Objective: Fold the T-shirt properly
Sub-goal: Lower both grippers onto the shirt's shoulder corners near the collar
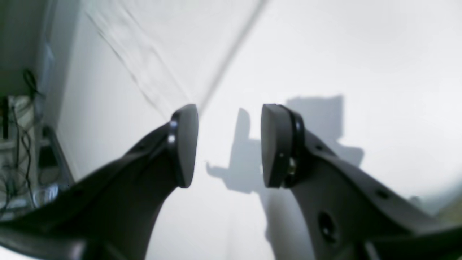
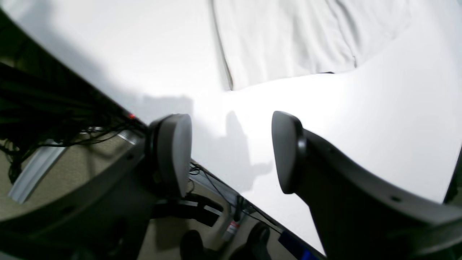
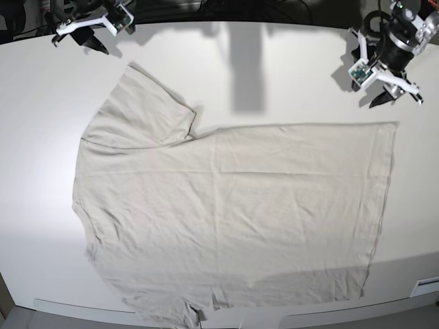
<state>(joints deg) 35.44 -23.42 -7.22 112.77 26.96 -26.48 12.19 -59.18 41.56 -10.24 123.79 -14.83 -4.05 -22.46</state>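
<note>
The pale beige T-shirt (image 3: 226,212) lies flat on the white table (image 3: 288,75), neck side to the left and hem to the right, one sleeve (image 3: 140,113) spread at the upper left. My left gripper (image 3: 396,101) hovers open and empty just beyond the hem's far corner; in the left wrist view (image 1: 229,144) the shirt (image 1: 162,47) lies ahead to its left. My right gripper (image 3: 77,43) is open and empty at the table's far left corner, apart from the sleeve; in the right wrist view (image 2: 231,151) the shirt (image 2: 288,36) lies ahead.
The shirt's near sleeve (image 3: 171,312) reaches the table's front edge. Cables and gear (image 2: 223,220) lie below the table edge by the right gripper. A cable clutter (image 1: 18,144) shows off the table beside the left gripper.
</note>
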